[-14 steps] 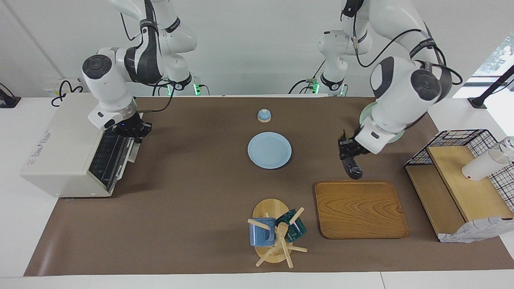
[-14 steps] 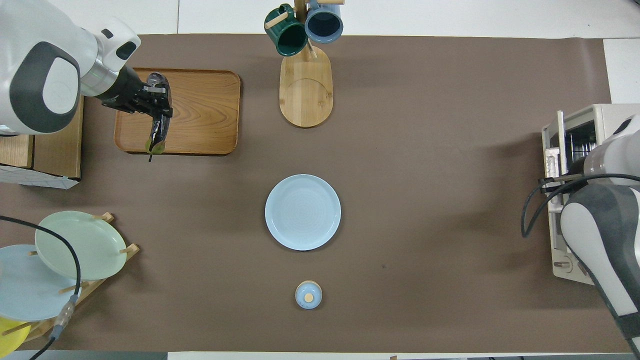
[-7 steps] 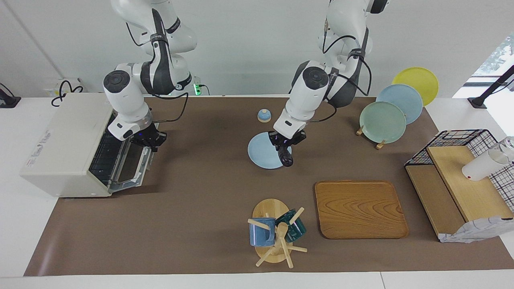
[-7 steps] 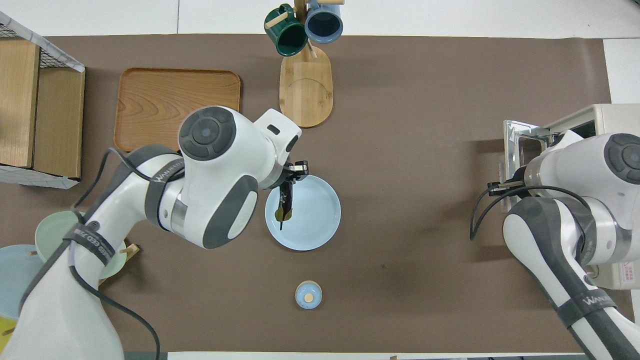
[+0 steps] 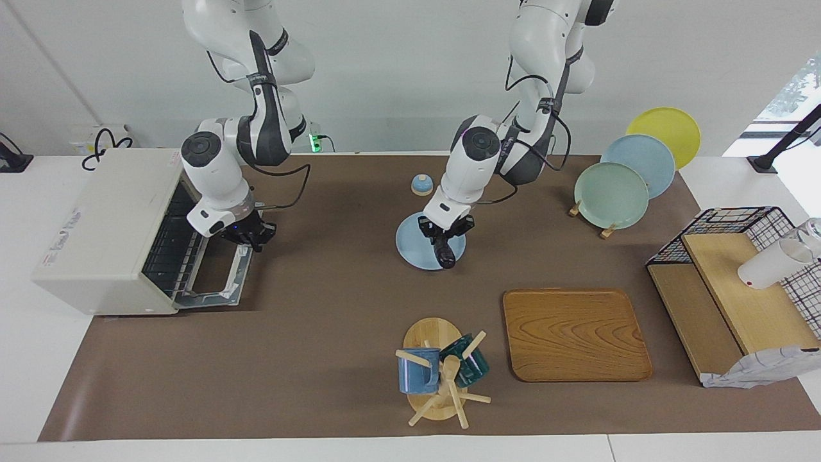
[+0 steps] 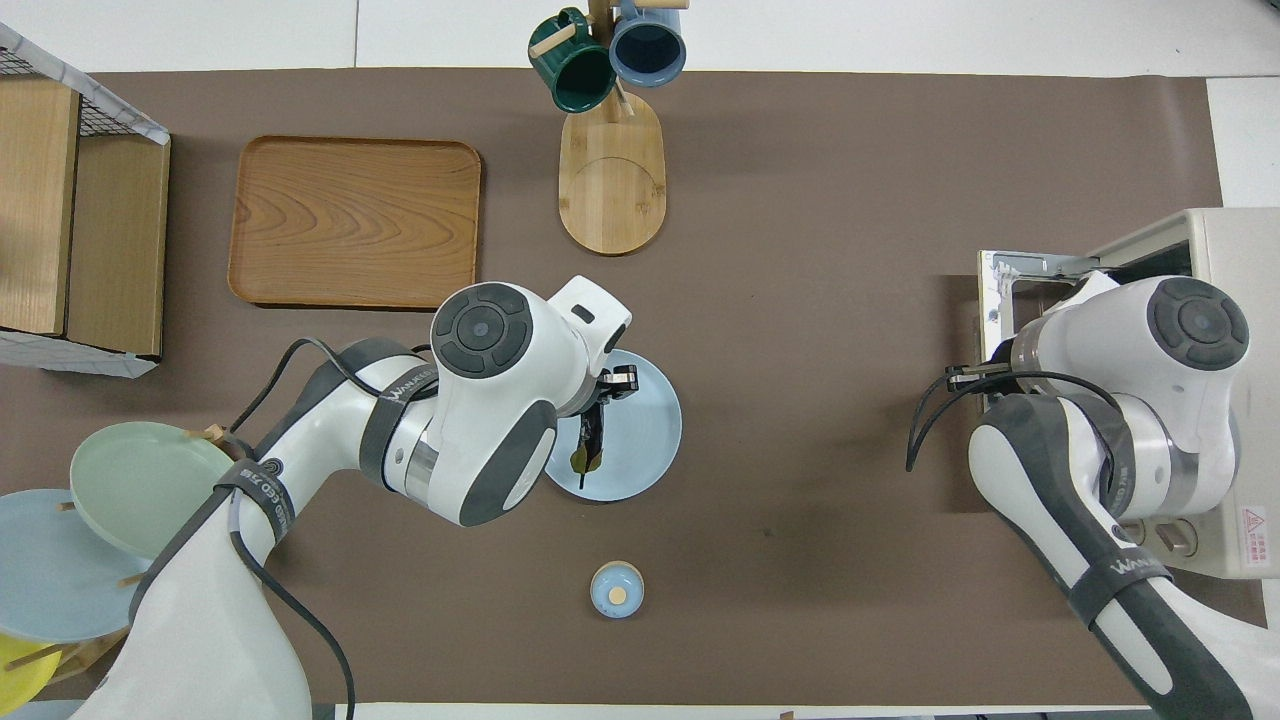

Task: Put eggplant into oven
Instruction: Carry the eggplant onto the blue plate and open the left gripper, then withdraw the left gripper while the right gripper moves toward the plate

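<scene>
Facing view first: the oven (image 5: 106,231) sits at the right arm's end of the table, its door (image 5: 215,282) swung down flat, and the right gripper (image 5: 247,235) is clamped on the door's edge nearest the table's middle, handle side, fingers closed. My read: it holds the mouth open so the rack is free for loading. The left gripper (image 5: 442,239) hangs over the blue plate (image 5: 414,247) mid-table, pinched shut on the eggplant (image 5: 445,254), which dangles in the air, well apart from the oven.

Overhead view now: the left arm's bulk covers much of the plate (image 6: 655,440); the eggplant (image 6: 590,440) shows as a dark strip over it, greenish stem toward the robots, the left gripper (image 6: 603,388) gripping its other end. The oven door (image 6: 1010,290) juts toward the table's middle; the right gripper itself pokes out from under its arm.
</scene>
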